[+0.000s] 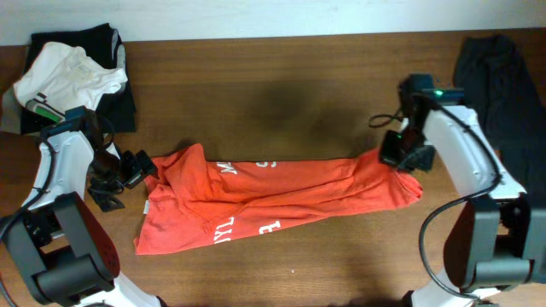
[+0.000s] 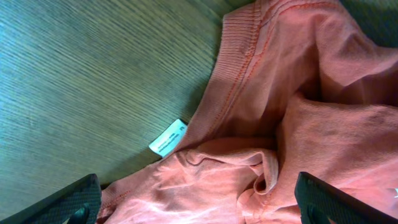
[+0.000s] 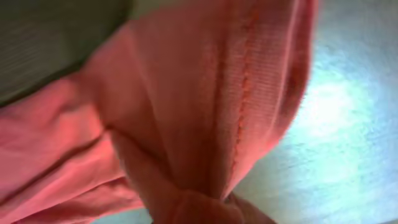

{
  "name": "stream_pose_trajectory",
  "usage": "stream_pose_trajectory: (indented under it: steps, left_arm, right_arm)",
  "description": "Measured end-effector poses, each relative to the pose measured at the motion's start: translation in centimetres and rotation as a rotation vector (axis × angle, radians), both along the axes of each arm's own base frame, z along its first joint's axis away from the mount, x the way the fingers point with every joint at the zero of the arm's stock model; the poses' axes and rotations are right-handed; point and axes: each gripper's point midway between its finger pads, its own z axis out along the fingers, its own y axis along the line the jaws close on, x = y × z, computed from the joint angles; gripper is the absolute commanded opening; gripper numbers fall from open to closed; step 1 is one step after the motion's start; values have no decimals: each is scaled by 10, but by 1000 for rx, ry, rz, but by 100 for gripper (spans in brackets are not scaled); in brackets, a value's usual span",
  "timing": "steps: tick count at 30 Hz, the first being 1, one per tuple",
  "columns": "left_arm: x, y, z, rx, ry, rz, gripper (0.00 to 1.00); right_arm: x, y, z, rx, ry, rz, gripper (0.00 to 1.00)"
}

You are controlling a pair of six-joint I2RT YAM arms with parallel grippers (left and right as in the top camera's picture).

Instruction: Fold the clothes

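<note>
The red-orange T-shirt [image 1: 281, 192] lies crumpled in a long band across the table, with white lettering partly showing. My left gripper [image 1: 136, 168] is open at the shirt's left upper end. In the left wrist view its fingers [image 2: 199, 208] spread wide over the collar area [image 2: 311, 124], next to a white tag [image 2: 168, 138]. My right gripper [image 1: 399, 160] is at the shirt's right end. In the right wrist view bunched shirt fabric [image 3: 186, 93] fills the middle and left of the frame and gathers into a pinch at the jaws [image 3: 199, 214]. The fingers themselves are hidden.
A white T-shirt [image 1: 64, 72] lies on a dark garment [image 1: 119, 107] at the back left corner. Another dark garment [image 1: 499, 77] lies at the back right. Bare wooden table [image 1: 281, 94] lies behind the shirt.
</note>
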Motion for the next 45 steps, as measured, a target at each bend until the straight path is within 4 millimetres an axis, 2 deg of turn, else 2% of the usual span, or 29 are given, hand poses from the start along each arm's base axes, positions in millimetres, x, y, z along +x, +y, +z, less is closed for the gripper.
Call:
stream_pose_trajectory:
  steps: [1, 5, 7, 9, 13, 14, 16, 17, 19, 20, 22, 24, 26, 28, 29, 30, 31, 32, 34, 35, 39, 40, 42, 43, 45]
  left_arm:
    - [0, 0, 0, 0, 0, 0, 99]
    - [0, 0, 0, 0, 0, 0, 99]
    - [0, 0, 0, 0, 0, 0, 99]
    - [0, 0, 0, 0, 0, 0, 99]
    - [0, 0, 0, 0, 0, 0, 99]
    - [0, 0, 0, 0, 0, 0, 99]
    - [0, 0, 0, 0, 1, 0, 99]
    - [0, 0, 0, -1, 2, 0, 99]
    - [-1, 0, 0, -1, 3, 0, 99]
    - [-1, 0, 0, -1, 3, 0, 99]
    - [-1, 0, 0, -1, 3, 0, 99]
    - [-1, 0, 0, -1, 3, 0, 99]
    - [-1, 0, 0, -1, 4, 0, 99]
    - [-1, 0, 0, -1, 3, 0, 99]
    - [-1, 0, 0, -1, 4, 0, 99]
    - [-1, 0, 0, -1, 3, 0, 99]
    - [-1, 0, 0, -1, 3, 0, 99]
    - [-1, 0, 0, -1, 2, 0, 99]
    - [0, 0, 0, 1, -2, 0, 99]
    - [1, 0, 0, 1, -3, 0, 99]
    - [1, 0, 0, 1, -3, 0, 99]
    - [1, 0, 0, 1, -3, 0, 99]
    - [0, 0, 0, 1, -2, 0, 99]
    - [1, 0, 0, 1, -3, 0, 99]
    - [1, 0, 0, 1, -3, 0, 99]
  right_arm:
    - [1, 24, 2, 2, -10, 72, 4]
    - [-1, 89, 2, 24, -47, 239, 4]
    - [-3, 128, 2, 50, -90, 307, 4]
    - [-7, 154, -1, 80, -111, 334, 4]
    - [-6, 189, 1, 139, -166, 333, 8]
    - [-5, 201, 2, 160, -188, 332, 25]
    - [-5, 211, 1, 176, -198, 332, 29]
    - [-3, 219, -4, 185, -202, 337, 37]
    - [-8, 230, -18, 191, -172, 348, 94]
    - [-9, 233, -21, 195, -166, 348, 99]
    - [-12, 236, -23, 202, -155, 378, 99]
    - [-15, 230, -16, 191, -124, 402, 99]
    - [5, 214, 8, 187, -147, 392, 99]
    - [24, 199, 22, 192, -185, 372, 100]
    - [28, 190, 23, 193, -179, 362, 89]
    - [28, 181, 20, 197, -163, 354, 71]
    - [21, 178, 12, 206, -132, 364, 64]
    - [14, 182, 1, 215, -120, 386, 51]
    - [-11, 192, -37, 230, -72, 431, 29]
    - [-22, 194, -51, 235, -50, 426, 25]
    - [-61, 179, -85, 229, 68, 373, 25]
    - [-65, 178, -88, 232, 75, 368, 25]
    - [-66, 178, -89, 246, 52, 361, 10]
    - [-68, 176, -90, 247, 48, 359, 8]
    - [-73, 171, -91, 248, 70, 339, 11]
